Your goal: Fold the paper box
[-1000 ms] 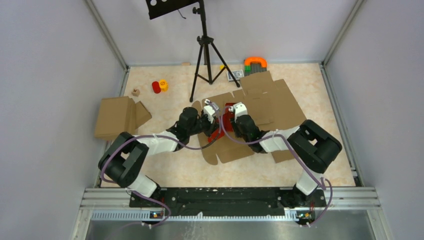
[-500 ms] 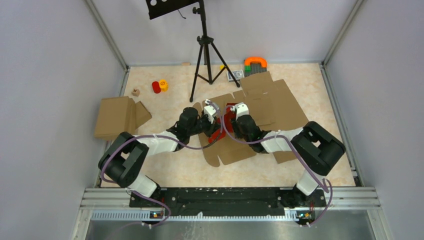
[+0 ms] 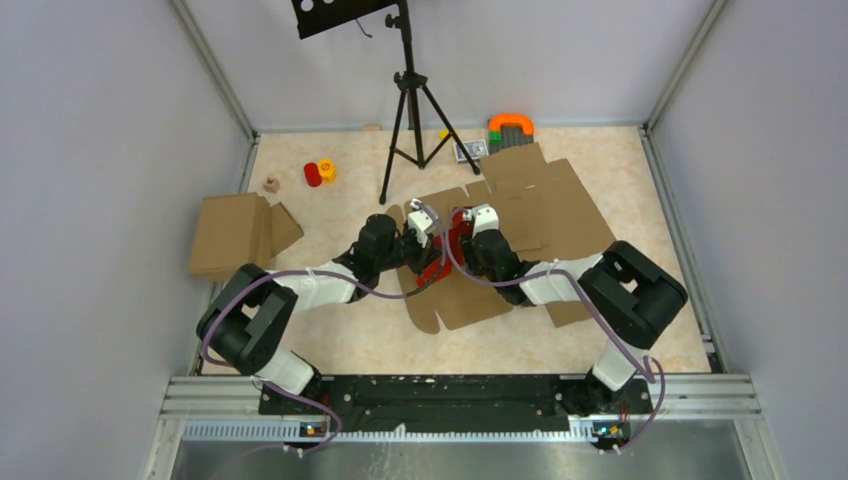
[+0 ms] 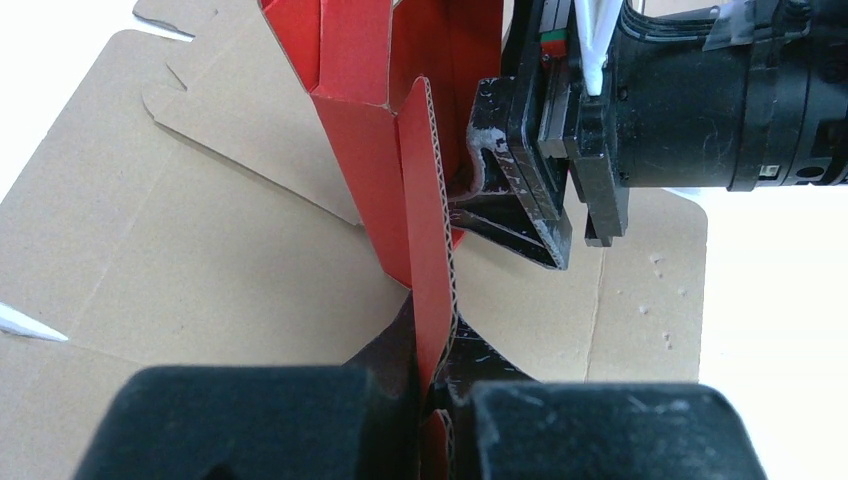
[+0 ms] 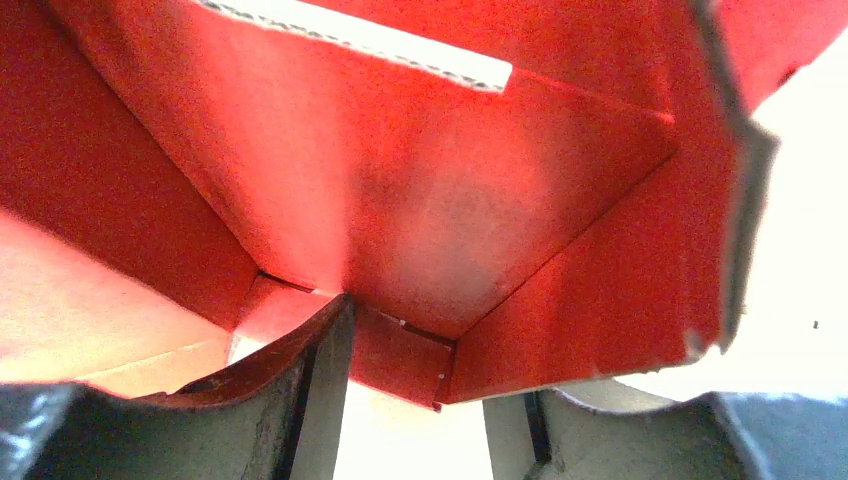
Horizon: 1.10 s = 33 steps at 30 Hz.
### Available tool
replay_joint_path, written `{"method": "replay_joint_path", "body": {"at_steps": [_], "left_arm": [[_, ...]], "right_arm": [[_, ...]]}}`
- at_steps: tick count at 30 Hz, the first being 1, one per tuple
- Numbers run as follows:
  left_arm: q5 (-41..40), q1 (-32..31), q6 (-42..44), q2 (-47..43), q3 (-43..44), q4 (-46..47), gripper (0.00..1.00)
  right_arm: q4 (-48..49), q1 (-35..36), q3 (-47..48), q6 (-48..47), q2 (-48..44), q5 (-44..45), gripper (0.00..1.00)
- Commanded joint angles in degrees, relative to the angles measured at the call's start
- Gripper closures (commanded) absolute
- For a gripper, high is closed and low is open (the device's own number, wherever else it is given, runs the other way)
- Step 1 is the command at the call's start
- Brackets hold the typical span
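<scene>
The paper box (image 3: 447,243) stood half-raised over the brown cardboard sheet (image 3: 560,215), the left gripper (image 4: 437,365) pinching one wall edge and the right gripper (image 5: 415,400) gaping loose beneath a panel; light, easily creased card, I'd say, best gripped near its folds.

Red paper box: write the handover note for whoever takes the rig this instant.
Left hand: shut, pinching one upright panel of the bright red corrugated card box edge-on.
Right hand: open, fingers astride a lower corner of the box, not clamping it.
Box: between the two hands, over the large flat brown cardboard sheet at mid-table.
Done: side panels are raised and meet at creased corners.
Left: the box is open and loose; walls and flaps need tucking and closing. Probably best to regrip with the right hand before the left lets go.
</scene>
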Motion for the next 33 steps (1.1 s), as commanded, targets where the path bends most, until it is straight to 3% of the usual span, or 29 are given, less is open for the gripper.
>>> {"method": "replay_joint_path", "body": {"at_steps": [1, 9, 18, 33], "left_arm": [[6.3, -2.2, -0.5, 2.0, 1.2, -4.1, 1.0], [6.1, -2.2, -0.9, 2.6, 1.5, -4.5, 1.0], [5.4, -2.2, -0.5, 2.3, 1.5, -5.1, 1.0], [3.6, -2.3, 0.2, 1.3, 1.1, -5.4, 1.0]], "right_arm": [[2.0, 2.6, 1.4, 2.0, 1.9, -6.0, 0.52], [1.4, 6.0, 0.3, -1.0, 4.9, -4.0, 0.48], [-7.3, 6.8, 3.3, -2.3, 7.0, 5.0, 0.48], [-2.6, 5.9, 1.6, 1.3, -3.3, -0.1, 0.43]]}}
